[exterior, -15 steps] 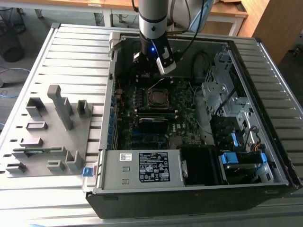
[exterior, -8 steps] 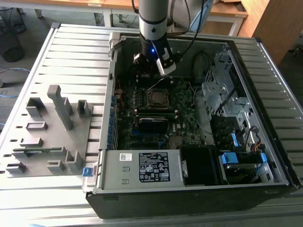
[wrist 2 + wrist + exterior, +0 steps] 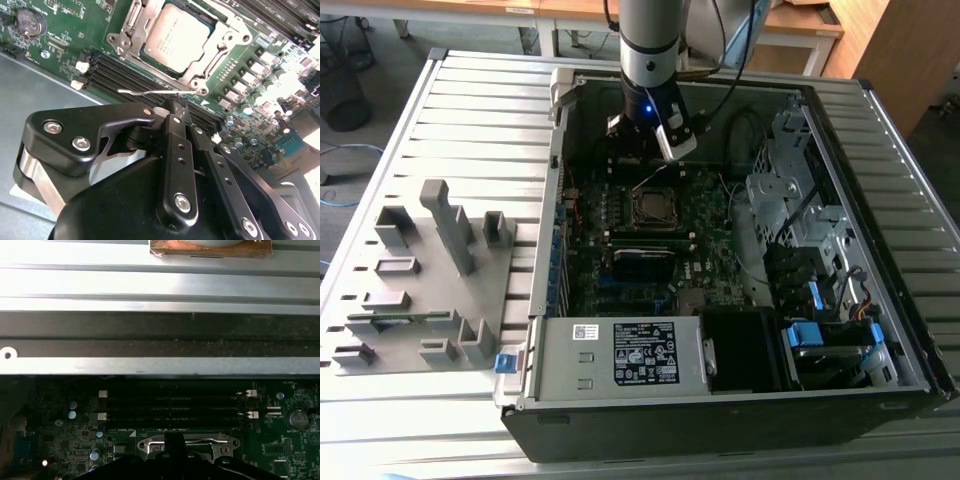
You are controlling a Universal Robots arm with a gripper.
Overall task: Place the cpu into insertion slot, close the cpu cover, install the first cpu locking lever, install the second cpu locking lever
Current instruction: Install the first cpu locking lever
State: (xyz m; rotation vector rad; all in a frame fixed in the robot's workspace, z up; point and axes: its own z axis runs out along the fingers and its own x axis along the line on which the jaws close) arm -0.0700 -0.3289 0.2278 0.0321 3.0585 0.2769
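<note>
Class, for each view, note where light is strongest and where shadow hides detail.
Exterior view: a small blue lamp glows on the grey robot arm. Second wrist view: the silver-grey square cpu is brightly lit, the black claw dark. First wrist view: the pale metal bands glare; the green motherboard lies dim.

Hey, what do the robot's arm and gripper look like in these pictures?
The arm is a silver-grey cylinder with a black wrist section, a glowing blue light and black cables trailing beside it. The gripper is matte black, with jointed linkage fingers and silver hex bolts.
</note>
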